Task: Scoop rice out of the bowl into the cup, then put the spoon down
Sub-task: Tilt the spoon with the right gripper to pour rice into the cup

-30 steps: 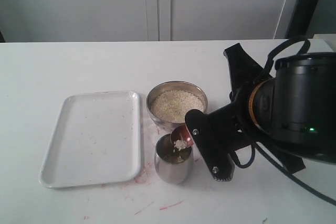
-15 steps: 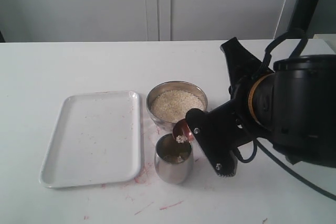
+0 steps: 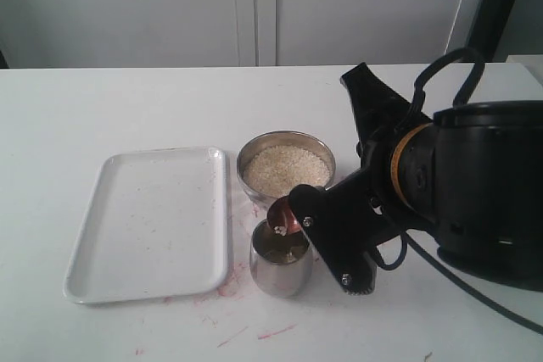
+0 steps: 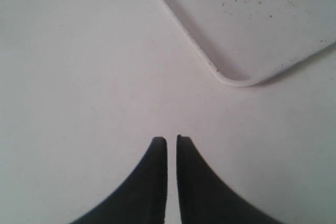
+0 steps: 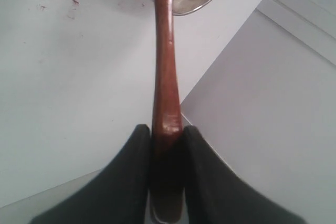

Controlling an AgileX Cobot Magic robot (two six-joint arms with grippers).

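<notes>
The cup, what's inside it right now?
A little rice shows at the bottom of the cup. The spoon head hangs over its far rim, hiding that part inside.

Round shiny steel bowl [image 3: 286, 136]: upright, centre of exterior frame, filled about halfway with rice [image 3: 284, 169], off-white grains, surface level.
Small steel cup [image 3: 280, 273]: upright, handleless, set just below bowl, lower centre of frame.
Reddish-brown wooden spoon [image 3: 282, 216]: head tilted over cup mouth, few grains clinging; slim handle clamped in right gripper [image 5: 166, 128].
</notes>
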